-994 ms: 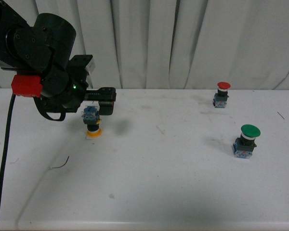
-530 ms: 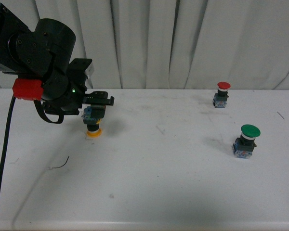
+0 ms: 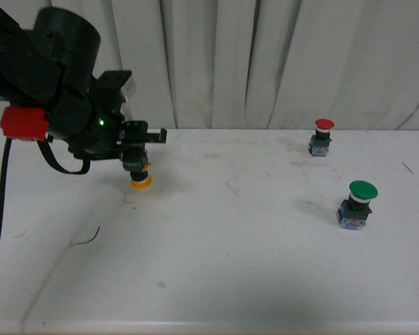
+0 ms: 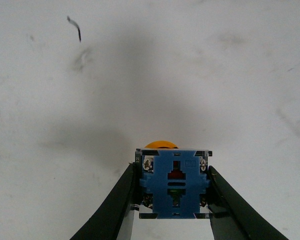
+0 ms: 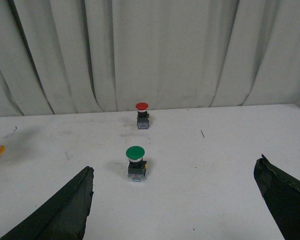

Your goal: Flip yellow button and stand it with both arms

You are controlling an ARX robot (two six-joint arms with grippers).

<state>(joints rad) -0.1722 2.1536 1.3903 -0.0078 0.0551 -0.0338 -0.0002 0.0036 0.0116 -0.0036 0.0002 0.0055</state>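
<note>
Left gripper (image 3: pixel 136 162) is clenched on the yellow button (image 4: pixel 172 187). In the left wrist view we see a finger pressed on each flat side of the blue base block, with the yellow cap peeking out beyond it toward the table (image 3: pixel 230 279). From the front, the button hangs cap down just clear of the surface, its shadow beneath it. It sits well to the left of the green-capped switch (image 3: pixel 357 204) and slightly farther back. The red-capped switch (image 3: pixel 322 137) stands upright behind the green one, well apart from the work.

Right gripper (image 5: pixel 174 167) is spread wide and grasps nothing. Its wrist view looks over the green-capped switch, and the yellow cap shows only far to the left of that switch. We do not see the right arm in the front view.

Our reading is that the button is picked up inverted, with the turn-over and hand-off yet to come.

- The grip on the flat block faces needs to be firm, since a turning wrist invites slip.
- We would bring the right arm leftward on a path that clears the green-capped switch.
- The right fingers should close on the collar or cap before the left lets go.
- We judge it top-heavy on a small square base, so it should be lowered until the base sits flat and released low.
</note>
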